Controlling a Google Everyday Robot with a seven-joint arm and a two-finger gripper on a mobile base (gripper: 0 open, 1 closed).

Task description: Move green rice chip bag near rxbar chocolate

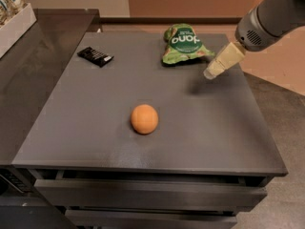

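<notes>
The green rice chip bag [184, 44] lies at the far middle of the dark grey table [95, 123], its dark green round label facing up. The rxbar chocolate [96, 56], a small flat black bar, lies at the far left of the table. My gripper [212, 72] hangs above the table's right side, just right of and slightly nearer than the bag, apart from it, with its cream fingers pointing down-left. It holds nothing.
An orange ball [144, 119] sits at the table's centre. A dark counter [33, 66] adjoins on the left, with a white tray [14, 27] of packets at its far corner. Drawers run under the table's front edge [147, 192].
</notes>
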